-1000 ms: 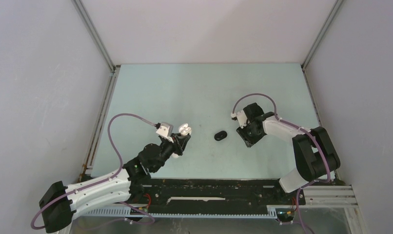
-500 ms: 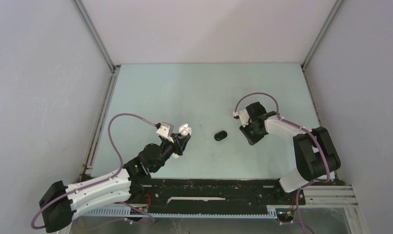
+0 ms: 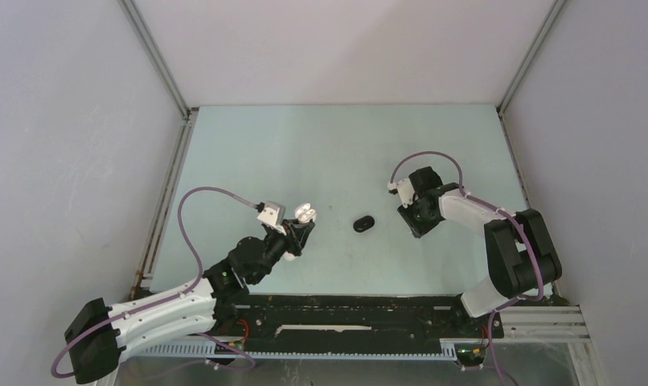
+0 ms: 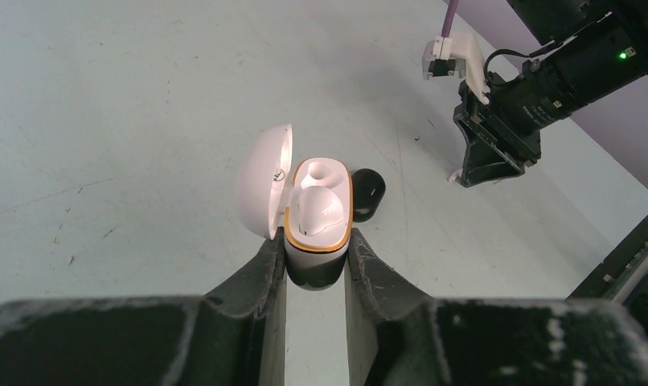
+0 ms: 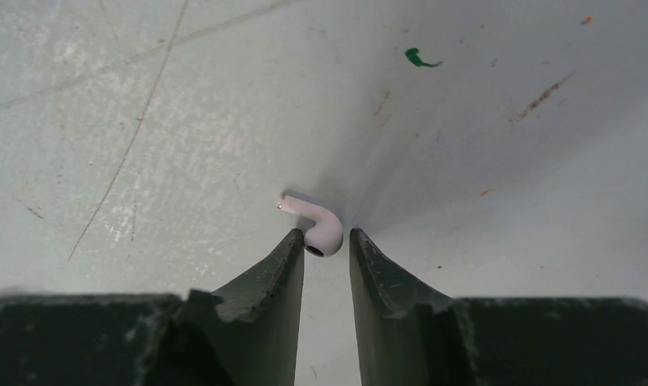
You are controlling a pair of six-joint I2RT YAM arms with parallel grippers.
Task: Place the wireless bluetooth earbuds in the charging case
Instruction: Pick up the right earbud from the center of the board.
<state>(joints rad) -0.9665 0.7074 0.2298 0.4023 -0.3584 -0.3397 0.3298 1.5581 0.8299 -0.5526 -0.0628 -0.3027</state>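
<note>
1. Top external: left gripper (image 3: 300, 226) clamps the white case (image 3: 304, 212) above the pale green table (image 3: 321, 145). The right gripper (image 3: 419, 225) points down at the table, well apart to the right. A black oval (image 3: 364, 223) lies between them. The loose bud is hidden under the right gripper in this view.
2. Left wrist: the left fingers (image 4: 252, 281) press on both flanks of the case, a full pinch. The case is a glossy pebble with a gold rim, and its lid (image 4: 263, 181) is hinged open to one side. A seated bud (image 4: 319, 211) fills the near socket, and the far socket (image 4: 316, 171) is empty. The black oval sits just behind the case.
3. Right wrist: the loose bud (image 5: 317, 225), smooth white plastic, lies on the scuffed table. Its round head is between the fingertips (image 5: 289, 257), and its thin stem points up-left, away from the gripper. The jaws stand narrow around the head, with a sliver of gap on one side. I cannot tell whether it is gripped.
4. Judgement: the right arm is nearer the loose bud. The empty socket lies to its left, past the black oval. Tiny curved plastic may twist in a pinch, so the stem's direction matters at insertion.
</note>
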